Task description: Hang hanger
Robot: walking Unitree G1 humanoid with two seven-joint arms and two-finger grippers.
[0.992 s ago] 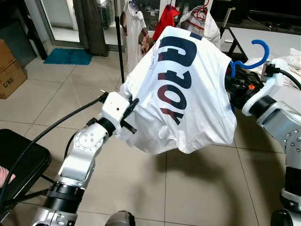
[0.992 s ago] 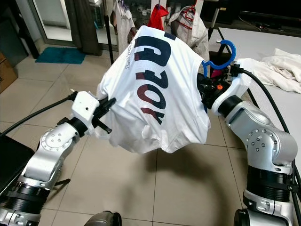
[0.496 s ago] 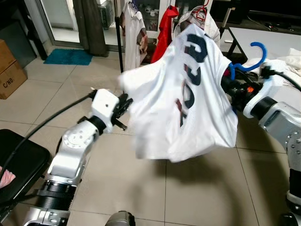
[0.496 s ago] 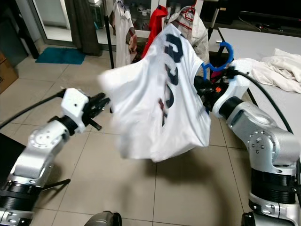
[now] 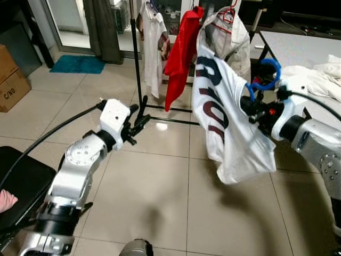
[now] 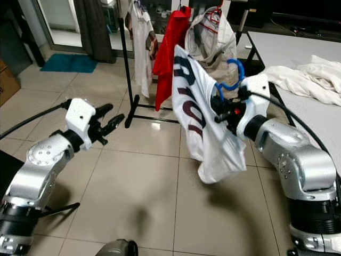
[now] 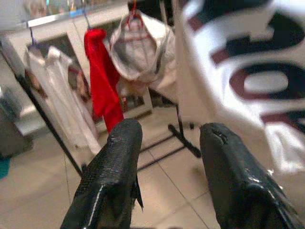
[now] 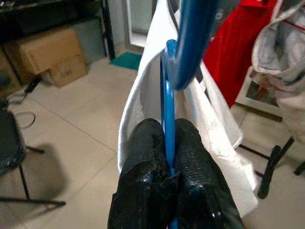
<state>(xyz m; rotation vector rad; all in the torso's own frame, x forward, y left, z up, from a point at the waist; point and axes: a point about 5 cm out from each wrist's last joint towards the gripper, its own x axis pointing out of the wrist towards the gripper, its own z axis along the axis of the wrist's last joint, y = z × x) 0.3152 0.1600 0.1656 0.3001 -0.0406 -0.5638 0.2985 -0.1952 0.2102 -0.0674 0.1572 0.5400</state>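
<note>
A blue hanger (image 5: 265,73) carries a white T-shirt (image 5: 224,125) with dark lettering, which hangs down limp from it. My right gripper (image 5: 254,110) is shut on the hanger's stem just under the hook; in the right wrist view both fingers (image 8: 145,157) pinch the blue stem (image 8: 167,105). My left gripper (image 5: 139,119) stands open to the left of the shirt, apart from it, with nothing between its fingers (image 7: 116,162). Behind stands a black clothes rack (image 5: 136,53) holding a white shirt (image 5: 152,37), a red garment (image 5: 181,48) and a pale jacket (image 5: 226,32).
A table (image 5: 298,45) at the right bears crumpled white clothes (image 5: 314,74). A black chair (image 5: 24,184) is near my left side. A cardboard box (image 5: 10,80) and a teal mat (image 5: 77,64) lie at the far left. Tiled floor spreads below.
My left gripper has let go of the shirt's hem and drawn back, open. The shirt has dropped from spread-out to hanging straight under the hanger in my right gripper, which has turned.
</note>
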